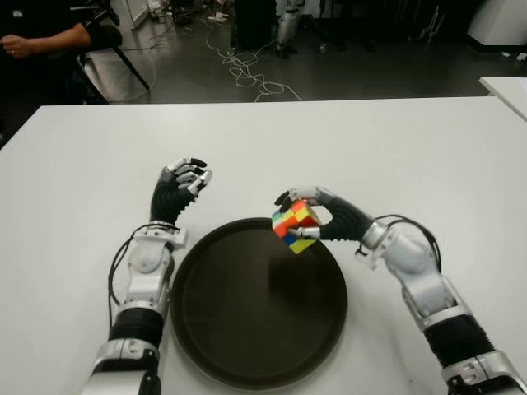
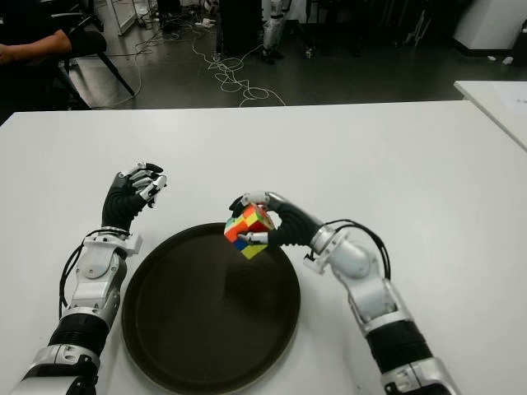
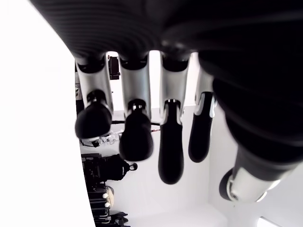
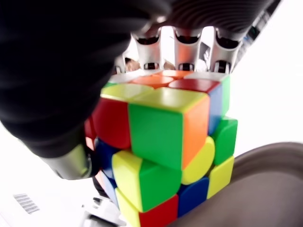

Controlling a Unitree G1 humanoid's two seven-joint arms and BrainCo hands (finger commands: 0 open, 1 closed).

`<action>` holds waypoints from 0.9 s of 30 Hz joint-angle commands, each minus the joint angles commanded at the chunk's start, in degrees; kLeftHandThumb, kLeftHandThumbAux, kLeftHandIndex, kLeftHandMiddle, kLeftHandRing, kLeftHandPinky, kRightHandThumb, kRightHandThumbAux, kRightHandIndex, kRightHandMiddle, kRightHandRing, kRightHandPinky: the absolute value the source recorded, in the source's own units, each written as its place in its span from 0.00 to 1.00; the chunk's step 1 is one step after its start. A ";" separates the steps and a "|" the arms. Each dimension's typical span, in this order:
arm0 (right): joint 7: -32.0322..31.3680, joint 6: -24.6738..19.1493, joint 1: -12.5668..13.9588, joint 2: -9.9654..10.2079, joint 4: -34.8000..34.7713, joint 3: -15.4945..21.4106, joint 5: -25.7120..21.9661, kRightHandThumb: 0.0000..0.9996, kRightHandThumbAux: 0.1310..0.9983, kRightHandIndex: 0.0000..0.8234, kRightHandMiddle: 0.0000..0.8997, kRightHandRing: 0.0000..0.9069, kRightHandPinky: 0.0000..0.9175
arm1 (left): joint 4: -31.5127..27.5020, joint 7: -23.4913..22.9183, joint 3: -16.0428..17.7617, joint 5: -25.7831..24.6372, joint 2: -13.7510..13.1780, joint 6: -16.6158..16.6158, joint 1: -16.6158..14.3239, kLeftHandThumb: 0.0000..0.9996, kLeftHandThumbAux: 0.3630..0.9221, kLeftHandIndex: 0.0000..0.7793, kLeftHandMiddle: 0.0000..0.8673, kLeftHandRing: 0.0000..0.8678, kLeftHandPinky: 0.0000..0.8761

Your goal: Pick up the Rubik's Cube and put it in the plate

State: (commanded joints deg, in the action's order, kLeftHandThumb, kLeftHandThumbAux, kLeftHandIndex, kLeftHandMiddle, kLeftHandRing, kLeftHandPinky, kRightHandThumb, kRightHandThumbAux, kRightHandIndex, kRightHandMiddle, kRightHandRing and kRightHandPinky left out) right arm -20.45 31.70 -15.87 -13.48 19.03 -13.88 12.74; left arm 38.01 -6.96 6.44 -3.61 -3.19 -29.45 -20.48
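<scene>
Right wrist view shows the right hand [image 1: 306, 220] clamped around the Rubik's Cube [image 1: 296, 228], held just above the plate [image 1: 247, 329] at its far rim, so it should carry inward, lower gently, then release, while the left hand [image 1: 183, 185] hovers loosely curled and empty beside the plate.

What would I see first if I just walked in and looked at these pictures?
Most likely the bright Rubik's Cube, gripped in the right robot hand over the far right rim of the big dark plate. Next, the left robot hand, holding nothing, fingers loosely bent, showing beside the plate's left edge on the white table.
</scene>
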 joint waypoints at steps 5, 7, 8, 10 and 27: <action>0.59 4.34 -0.80 -0.08 2.83 -0.88 0.73 0.83 0.64 0.48 0.55 0.58 0.57 | -0.07 0.09 0.04 -0.02 0.10 -0.26 0.04 0.85 0.53 0.54 0.66 0.84 0.88; 0.58 5.89 -1.11 -0.03 3.79 -1.23 0.80 0.83 0.64 0.48 0.55 0.58 0.58 | 0.03 0.20 0.05 0.05 0.15 -0.61 0.02 0.85 0.53 0.54 0.66 0.85 0.88; 0.56 6.71 -1.26 -0.03 4.24 -1.38 0.82 0.83 0.64 0.48 0.55 0.58 0.58 | 0.07 0.20 0.05 0.05 0.18 -0.77 0.00 0.85 0.53 0.55 0.66 0.85 0.88; 0.57 8.05 -1.53 -0.08 5.02 -1.70 0.89 0.83 0.64 0.48 0.55 0.59 0.58 | 0.11 0.13 0.05 -0.01 0.22 -0.94 -0.03 0.85 0.53 0.55 0.67 0.85 0.88; -0.76 11.34 -2.52 -0.60 7.09 -3.36 0.95 0.83 0.64 0.49 0.56 0.60 0.58 | -0.87 -0.41 -0.07 -0.70 0.50 0.04 0.37 0.85 0.53 0.54 0.67 0.85 0.89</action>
State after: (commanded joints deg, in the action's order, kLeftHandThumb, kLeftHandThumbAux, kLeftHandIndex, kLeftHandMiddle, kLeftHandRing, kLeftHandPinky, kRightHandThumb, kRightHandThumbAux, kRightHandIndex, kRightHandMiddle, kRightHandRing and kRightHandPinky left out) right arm -21.21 43.04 -18.39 -14.09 26.12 -17.24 13.69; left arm 37.14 -7.37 6.37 -4.30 -2.69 -29.41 -20.12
